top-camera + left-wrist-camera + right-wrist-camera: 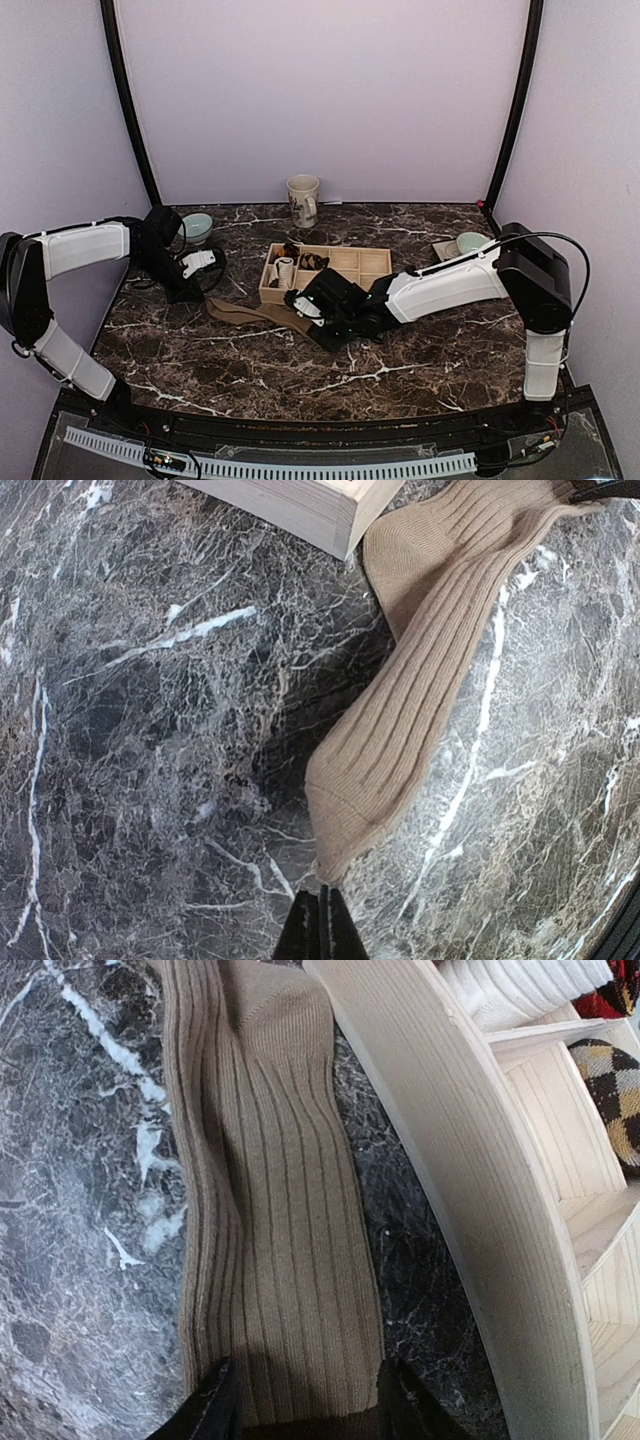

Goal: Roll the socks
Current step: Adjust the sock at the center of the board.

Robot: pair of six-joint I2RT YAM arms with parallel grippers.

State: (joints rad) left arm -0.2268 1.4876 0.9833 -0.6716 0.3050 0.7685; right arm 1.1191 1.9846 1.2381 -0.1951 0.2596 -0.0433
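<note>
A plain tan ribbed sock (pixel 255 313) lies flat on the dark marble table, just in front of the wooden tray (pixel 272 296). My left gripper (pixel 322 905) is shut, its tips right at the corner of the sock's (pixel 420 690) left end; I cannot tell whether any fabric is pinched. My right gripper (pixel 305 1400) stands open astride the sock's (pixel 270 1210) other end, one finger on each side of the flat fabric. In the top view it (pixel 302 308) sits low beside the tray. The argyle sock (pixel 615 1090) lies bundled in a tray compartment.
The tray's wall (pixel 470 1180) runs close along the right of my right gripper. It also holds a white rolled sock (pixel 520 985) and a reddish bundle (pixel 615 1000). A mug (pixel 303 200) stands behind, with a green bowl (pixel 197 227) far left and another bowl (pixel 470 243) far right.
</note>
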